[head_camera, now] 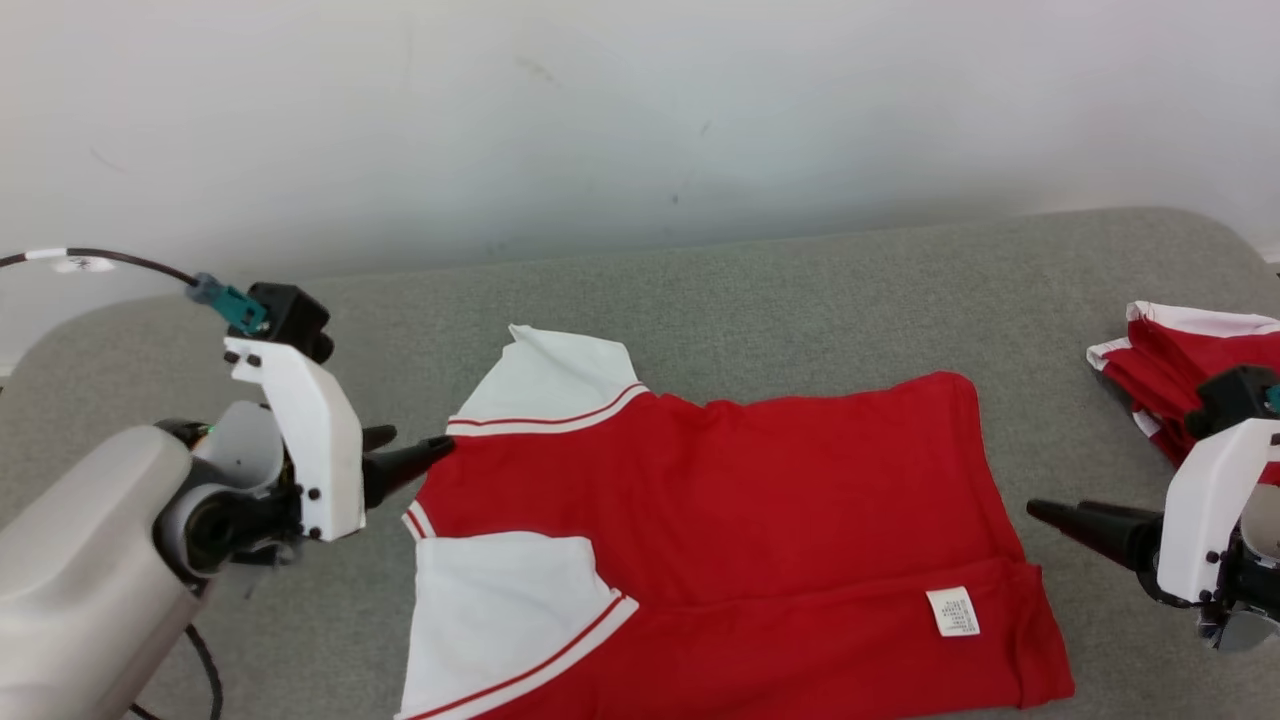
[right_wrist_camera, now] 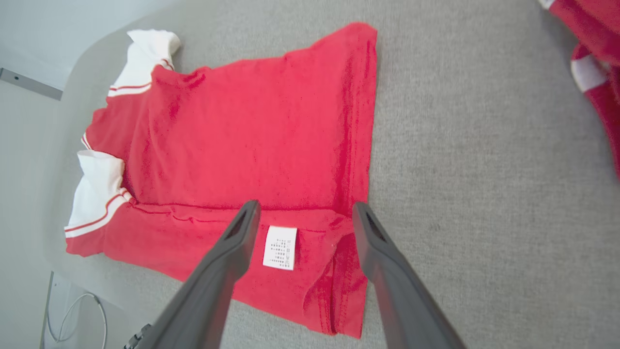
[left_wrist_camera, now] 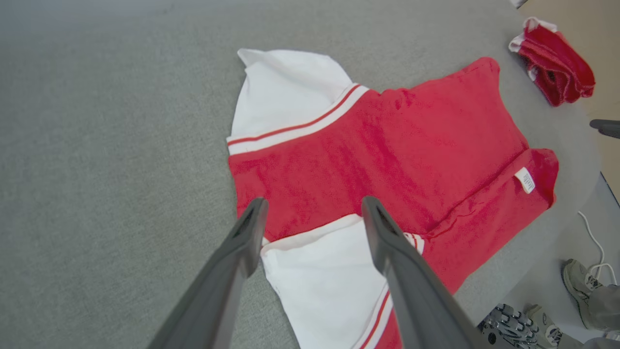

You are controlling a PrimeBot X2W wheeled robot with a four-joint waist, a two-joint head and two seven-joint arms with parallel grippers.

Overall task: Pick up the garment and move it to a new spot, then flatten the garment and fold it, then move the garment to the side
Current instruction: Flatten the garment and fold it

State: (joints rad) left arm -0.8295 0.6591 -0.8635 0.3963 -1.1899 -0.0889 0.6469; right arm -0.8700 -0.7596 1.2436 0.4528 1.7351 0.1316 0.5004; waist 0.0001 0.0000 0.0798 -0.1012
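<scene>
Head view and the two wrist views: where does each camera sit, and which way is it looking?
Head view: on the robot's head, looking forward and down at the red-and-white garment on the grey table; open left hand and right hand flank it.
Left wrist view: on the left wrist, looking along its two fingers at the garment's white sleeves.
Right wrist view: on the right wrist, looking along its own fingers at the hem and white label.
Shared: both wrist views catch the label and a second red bundle.
</scene>
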